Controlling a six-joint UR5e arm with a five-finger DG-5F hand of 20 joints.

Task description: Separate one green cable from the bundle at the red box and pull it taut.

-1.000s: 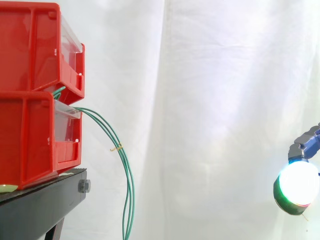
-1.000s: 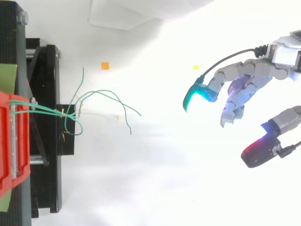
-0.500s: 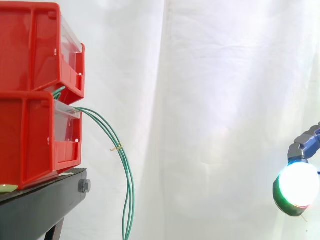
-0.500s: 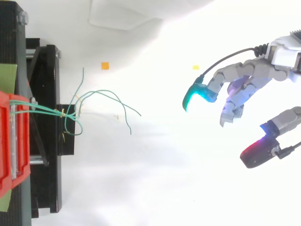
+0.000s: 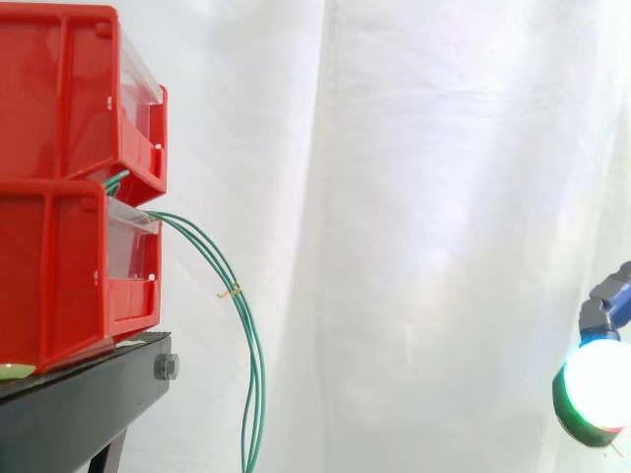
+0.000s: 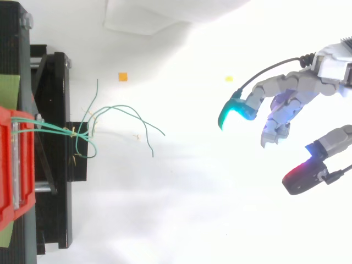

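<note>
The green cables [image 5: 256,379] leave the front of the lower red bin [image 5: 54,271], just under the lip of the upper red bin [image 5: 59,89]. In the side view they arc out to the right and hang slack, close together, past the edge of the black stand [image 5: 79,409] and down to the bottom edge of the view. A small pale tie [image 5: 230,291] sits on the strands partway along the arc. In the top view the cables run right from the bin's front edge, cross the stand and fan out into several loose curved ends over the white surface. No strand is separated from the others and none is taut.

The two bins are stacked, the upper resting on the lower, and both stand on the black stand at the left, before the white curtain [image 5: 424,197]. In the top view, a small orange marker [image 6: 122,77] lies near the cable ends, and a small yellow marker [image 6: 229,78] lies farther right.

The hand [image 6: 286,102] is at the right, well apart from the cables and the bins. Its fingers are loosely bent and spread, with the thumb held away from them, and it holds nothing. One fingertip [image 6: 234,113] glows cyan-green and points toward the cables. In the side view a glowing white pad [image 5: 596,384] shows low at the right edge.
</note>
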